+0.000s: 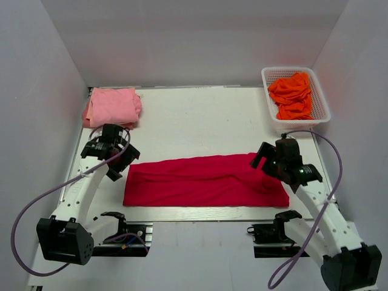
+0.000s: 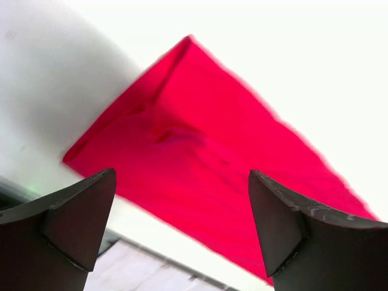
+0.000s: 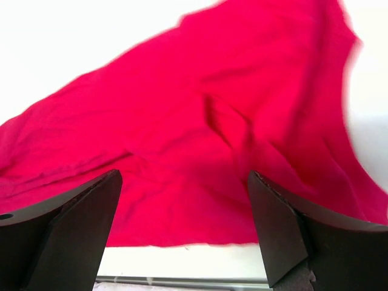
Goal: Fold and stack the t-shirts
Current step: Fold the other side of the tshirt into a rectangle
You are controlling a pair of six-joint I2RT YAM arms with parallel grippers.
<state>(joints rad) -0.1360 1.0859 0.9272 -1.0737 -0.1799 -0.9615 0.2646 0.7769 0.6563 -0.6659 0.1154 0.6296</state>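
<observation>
1. Fingers spread wide on both the left gripper (image 1: pixel 119 162) and the right gripper (image 1: pixel 260 160), with nothing pinched in either.
2. The crimson t-shirt (image 1: pixel 206 180) lies flat as a long band near the front of the table (image 1: pixel 200 121), its long axis running left to right.
3. The left gripper hangs at the band's left short end and the right gripper over its right end, so each arm is nearer its own end.
4. The next fold likely brings one short end across to the other.
5. The pink t-shirt (image 1: pixel 112 106) sits folded at the far left, well apart.
6. The orange t-shirts (image 1: pixel 291 95) lie bunched in the white basket (image 1: pixel 321 91) at the far right.
</observation>
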